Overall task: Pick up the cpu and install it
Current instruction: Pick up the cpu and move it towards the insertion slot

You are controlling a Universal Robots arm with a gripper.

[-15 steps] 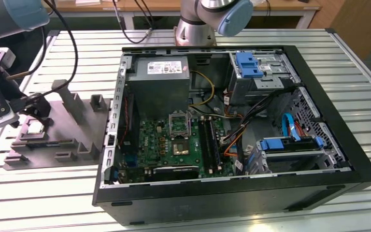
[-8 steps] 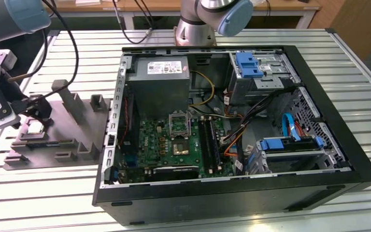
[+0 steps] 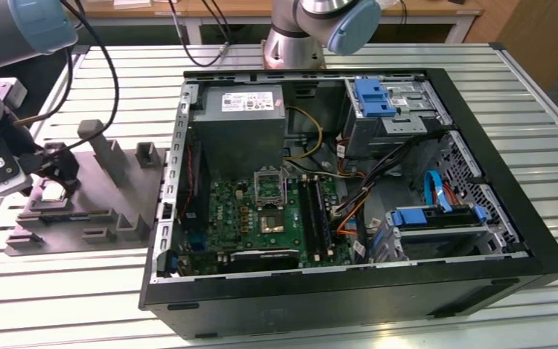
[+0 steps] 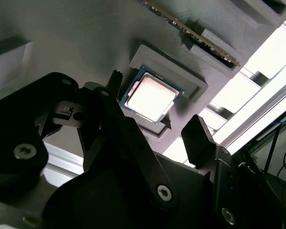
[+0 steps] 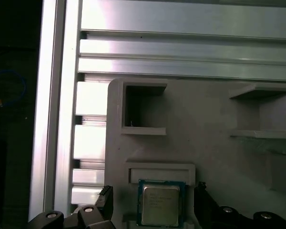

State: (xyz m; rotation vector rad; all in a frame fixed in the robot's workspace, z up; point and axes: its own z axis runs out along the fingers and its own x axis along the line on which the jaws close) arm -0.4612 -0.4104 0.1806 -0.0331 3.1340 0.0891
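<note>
While poised over the grey holder (image 3: 114, 182), with the gripper (image 5: 153, 191) spread apart on both sides of the cpu (image 5: 158, 204), not clamped on it.

Lies flat in a shallow pocket of the holder on the bench (image 3: 66, 291), at the exterior view's left, well apart from the case (image 3: 357, 287). Looks light, thin and stiff, with a smooth metal top, probably slippery; likely fragile underneath. Best taken squarely by two opposite edges, without pressing on the top or tilting in the pocket.
</note>
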